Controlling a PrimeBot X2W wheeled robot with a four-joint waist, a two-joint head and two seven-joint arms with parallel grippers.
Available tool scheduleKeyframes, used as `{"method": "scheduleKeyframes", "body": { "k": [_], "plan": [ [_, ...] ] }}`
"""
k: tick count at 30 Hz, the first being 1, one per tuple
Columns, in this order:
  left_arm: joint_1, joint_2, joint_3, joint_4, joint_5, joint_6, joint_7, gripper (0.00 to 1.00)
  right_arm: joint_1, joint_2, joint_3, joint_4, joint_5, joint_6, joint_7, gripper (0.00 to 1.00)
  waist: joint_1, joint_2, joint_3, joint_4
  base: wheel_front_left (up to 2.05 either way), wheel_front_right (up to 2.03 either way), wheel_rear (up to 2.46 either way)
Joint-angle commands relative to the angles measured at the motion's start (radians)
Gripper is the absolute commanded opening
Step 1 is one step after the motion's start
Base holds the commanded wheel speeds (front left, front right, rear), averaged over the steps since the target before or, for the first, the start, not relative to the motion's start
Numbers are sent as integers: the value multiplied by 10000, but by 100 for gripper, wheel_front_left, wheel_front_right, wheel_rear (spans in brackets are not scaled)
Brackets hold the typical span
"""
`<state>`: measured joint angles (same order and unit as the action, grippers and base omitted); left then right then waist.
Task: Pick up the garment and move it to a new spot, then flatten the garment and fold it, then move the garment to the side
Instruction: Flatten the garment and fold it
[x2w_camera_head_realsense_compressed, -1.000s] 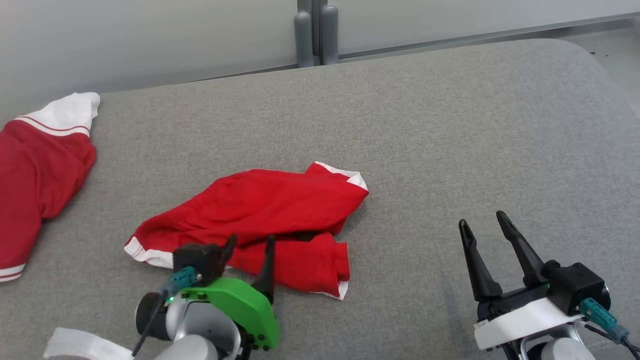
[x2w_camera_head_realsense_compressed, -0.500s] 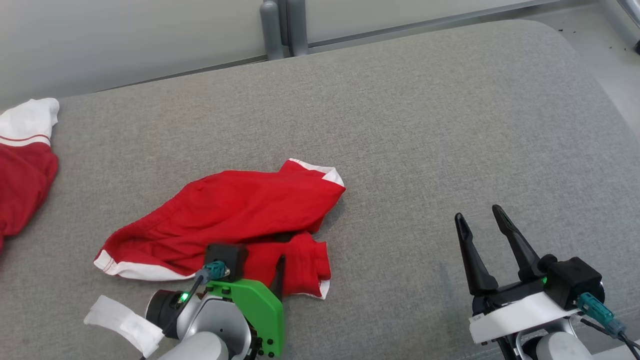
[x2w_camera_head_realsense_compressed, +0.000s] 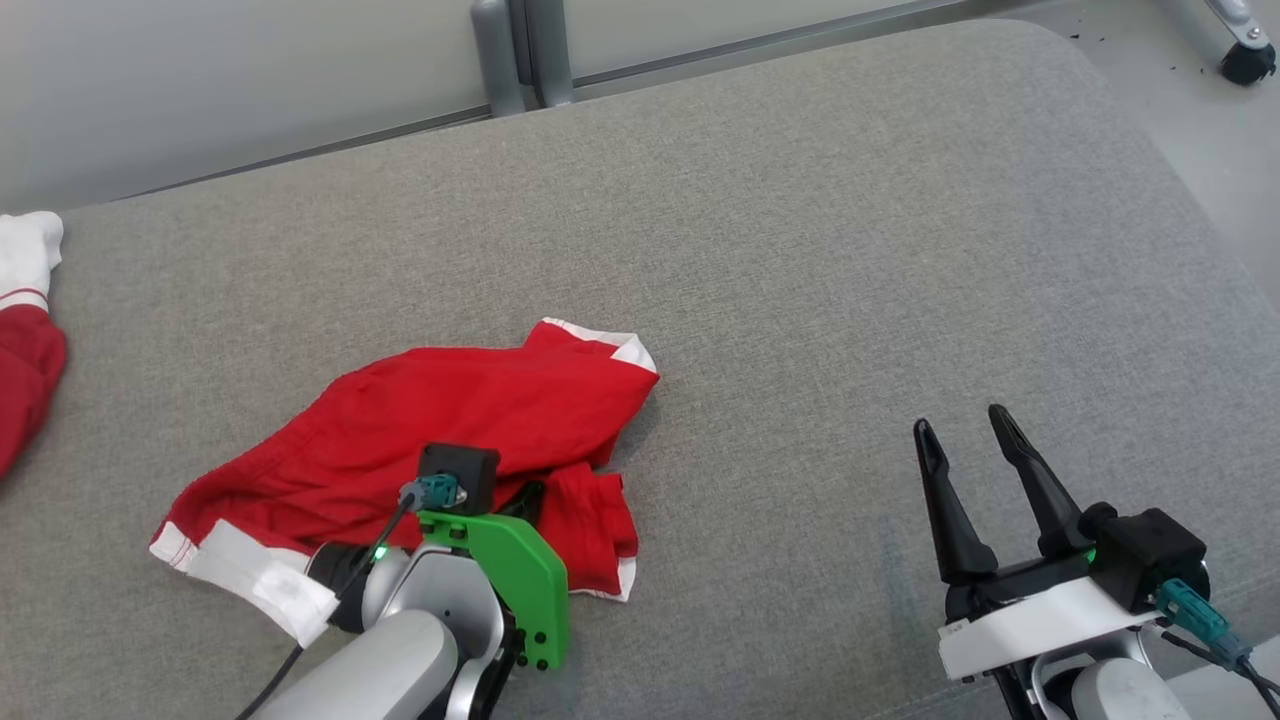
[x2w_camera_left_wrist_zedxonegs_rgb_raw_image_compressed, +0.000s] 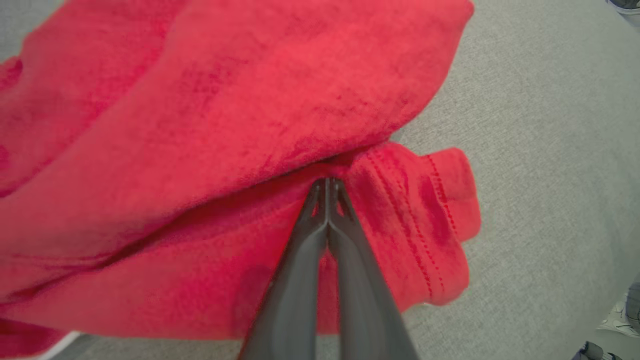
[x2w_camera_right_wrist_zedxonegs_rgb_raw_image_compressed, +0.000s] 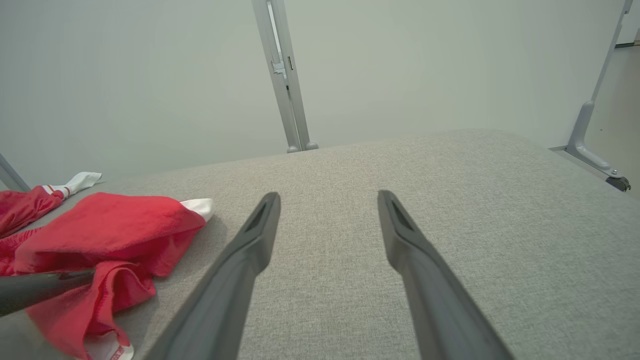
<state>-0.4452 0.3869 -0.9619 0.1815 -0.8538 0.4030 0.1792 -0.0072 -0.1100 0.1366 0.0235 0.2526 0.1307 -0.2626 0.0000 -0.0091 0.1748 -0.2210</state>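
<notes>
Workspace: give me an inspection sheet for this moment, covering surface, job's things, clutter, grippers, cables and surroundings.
Surface: grey fabric-covered top, smooth.
Job's things: red garment, crumpled, white trim, left of centre.
Clutter: second red-and-white garment at the far left edge.
Grippers: left gripper shut on a fold of the red garment; right gripper open above bare surface, holding nothing.
Cables: teal-plug cables at both wrists.
Surroundings: pale wall, metal post, castor on the floor.

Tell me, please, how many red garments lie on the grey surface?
2. One crumpled red-and-white cloth garment lies front-left under the left claw; a second red-and-white cloth garment lies at the far left edge, partly cropped.
</notes>
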Motion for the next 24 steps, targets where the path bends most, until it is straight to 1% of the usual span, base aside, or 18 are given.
{"method": "scheduleKeyframes", "body": {
  "k": [1,3,8,15,24],
  "plan": [
    [-204,-37,34,85,10,-70,31,0,-120,-4,3,20,62,1,-29,100,0,91,-17,-37,0,0,0],
    [-286,-157,68,241,-115,-164,90,0,-142,13,37,31,76,1,-29,100,0,91,-32,-90,0,0,0],
    [-518,-384,67,1141,-330,-436,243,0,-231,7,145,44,130,1,-29,100,0,91,26,-313,0,0,0],
    [-898,-724,176,2349,-480,-773,84,0,-365,56,78,-7,144,1,-29,100,0,91,368,-649,0,0,0],
    [-1586,-800,281,3477,-412,-1100,24,0,-600,170,12,-23,210,1,-29,100,0,91,822,-1035,0,0,0]
  ]
}}
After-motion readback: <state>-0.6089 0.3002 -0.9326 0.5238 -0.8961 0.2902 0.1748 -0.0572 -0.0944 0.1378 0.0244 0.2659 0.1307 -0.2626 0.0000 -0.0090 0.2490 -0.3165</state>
